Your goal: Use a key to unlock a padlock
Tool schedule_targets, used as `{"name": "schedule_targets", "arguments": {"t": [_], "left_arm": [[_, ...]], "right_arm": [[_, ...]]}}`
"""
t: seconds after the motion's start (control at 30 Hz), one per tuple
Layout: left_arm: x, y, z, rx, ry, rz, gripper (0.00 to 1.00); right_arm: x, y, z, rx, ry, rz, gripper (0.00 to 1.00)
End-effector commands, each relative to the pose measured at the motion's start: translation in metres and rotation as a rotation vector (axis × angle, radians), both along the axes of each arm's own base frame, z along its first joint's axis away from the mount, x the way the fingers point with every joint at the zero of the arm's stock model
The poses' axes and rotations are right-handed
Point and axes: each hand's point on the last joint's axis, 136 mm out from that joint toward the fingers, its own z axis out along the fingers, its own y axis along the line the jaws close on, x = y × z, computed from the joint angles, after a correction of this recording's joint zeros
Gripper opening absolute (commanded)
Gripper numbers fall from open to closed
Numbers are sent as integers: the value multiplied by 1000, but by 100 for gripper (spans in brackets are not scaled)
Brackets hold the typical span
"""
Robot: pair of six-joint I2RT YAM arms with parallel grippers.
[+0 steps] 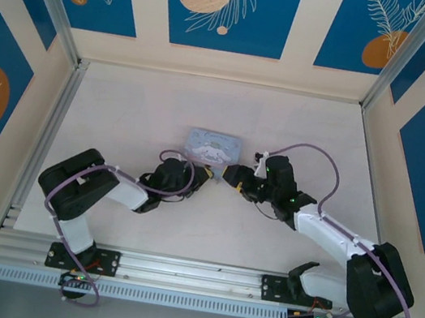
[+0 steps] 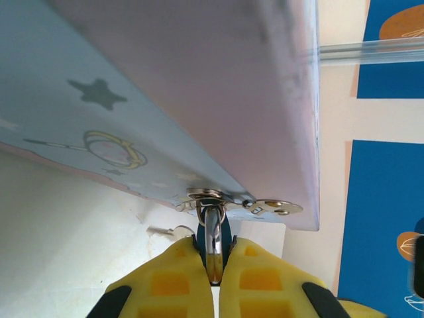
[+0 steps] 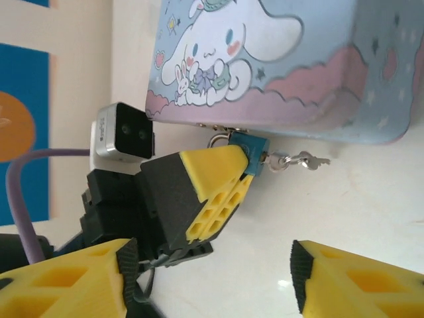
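Note:
The tiny blue-teal padlock [image 3: 252,150] hangs by its silvery shackle [image 2: 213,228] from the hasp [image 2: 218,197] of the pale blue cartoon tin box [image 3: 278,59]. My left gripper [image 2: 213,250] is shut on the padlock's shackle, its yellow fingers [image 3: 215,173] pinching it from both sides. The small silvery key [image 3: 274,161] sticks out of the padlock's end, with a ring and a second key [image 3: 313,161] dangling above the table. My right gripper [image 3: 212,285] is open just short of the key, with nothing between its fingers. From above, both grippers [image 1: 204,172] [image 1: 232,172] meet at the box's near edge.
The tin box [image 1: 213,144] lies flat in the middle of the white table [image 1: 139,105]. Aluminium rails [image 1: 45,129] and patterned blue walls enclose the table. The left wrist camera housing [image 3: 122,132] sits close to the box's left corner.

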Motion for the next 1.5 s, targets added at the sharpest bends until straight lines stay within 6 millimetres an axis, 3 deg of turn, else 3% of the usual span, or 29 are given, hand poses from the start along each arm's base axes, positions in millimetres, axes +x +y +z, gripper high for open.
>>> {"name": "schedule_targets", "arguments": {"t": [0.0,0.3,0.53,0.77,1.07,1.47], "left_arm": [[2,-10,19,-21,-8,-53,0],[-6,-19,28,-31,78,-120,0],[-8,-22,38,-40,95,-143,0],[-8,-26,41,-58,101,-156,0],[-7,-30,43,-64,105,-168,0],[-8,-31,46,-72,104,-176,0]], "right_arm": [[-12,-15,-14,-303,-116,140,59],[-5,3,-21,-528,-267,307,34],[2,4,-30,-603,-284,323,43],[7,8,-36,-662,-314,340,43],[10,12,-44,-780,-355,363,39],[32,3,-48,-938,-383,230,30]]}}
